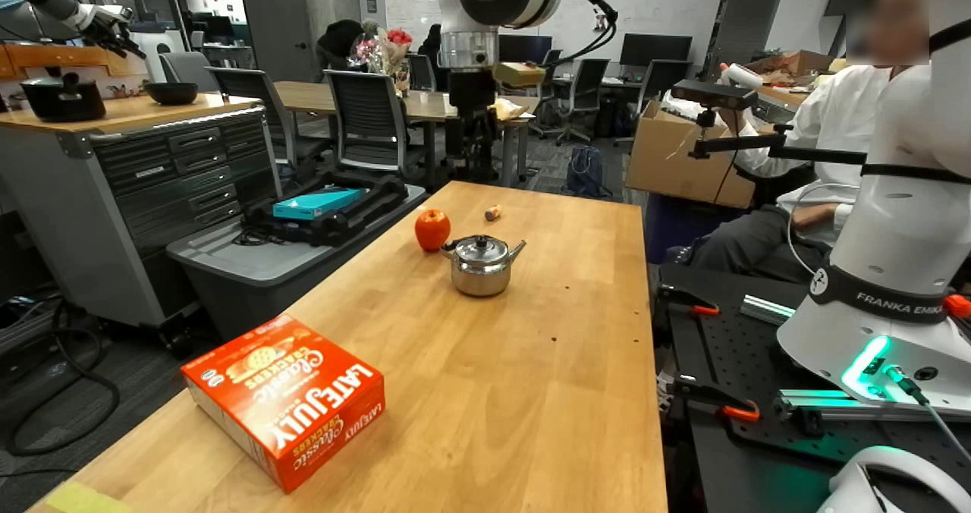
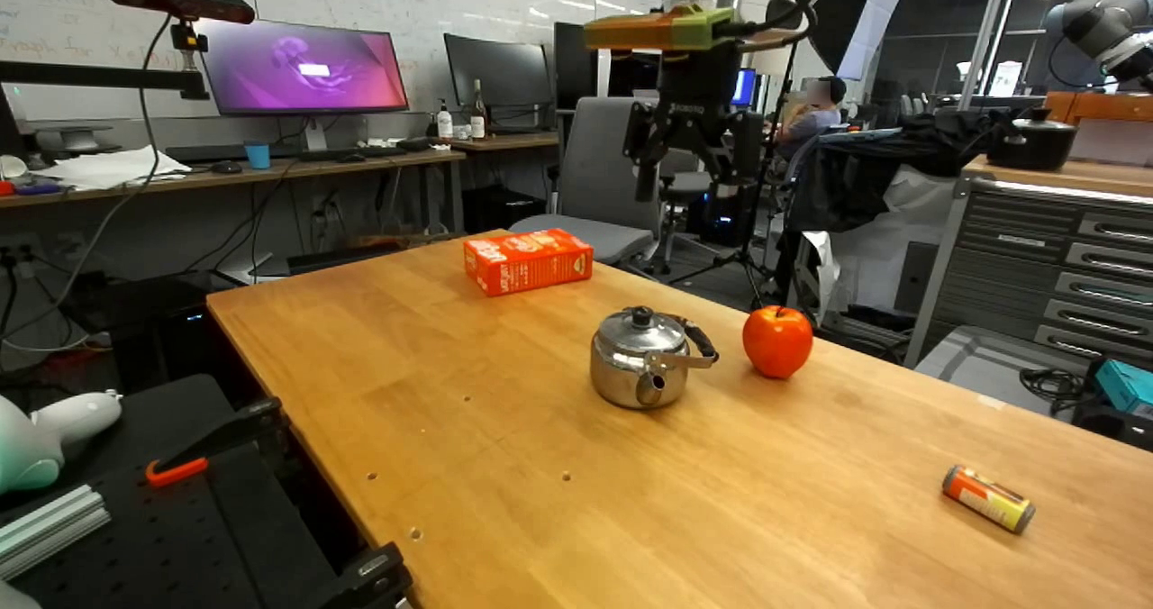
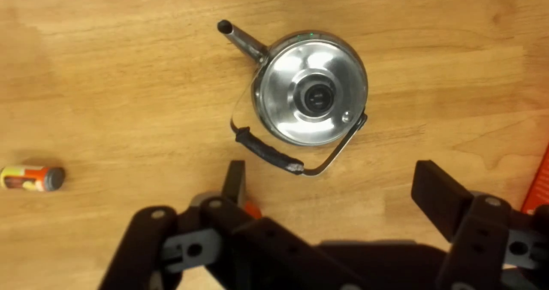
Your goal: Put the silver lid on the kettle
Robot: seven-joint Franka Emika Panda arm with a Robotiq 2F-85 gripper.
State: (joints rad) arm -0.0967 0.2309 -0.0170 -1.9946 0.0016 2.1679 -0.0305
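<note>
Nearest in the wrist view, the Robotiq gripper [image 3: 330,170] is held above the wooden table [image 3: 128,97], its jaws spread wide with nothing gripped. The silver lid [image 3: 309,80] already appears to be seated on the kettle [image 2: 630,370], which is stood on the table near a red apple [image 2: 777,342]. Should a descent be made off-centre, the lid could be knocked askew by a fingertip [image 3: 439,195]; because the black-gripped bail handle [image 3: 269,152] is folded out on the gripper's side, it might be snagged, the kettle tipped and the apple rolled. Both metal parts are brightly polished: the lid is shallowly domed and topped by a black knob [image 3: 319,98], and the kettle is squat, with a short, angled spout [image 3: 244,42].
</note>
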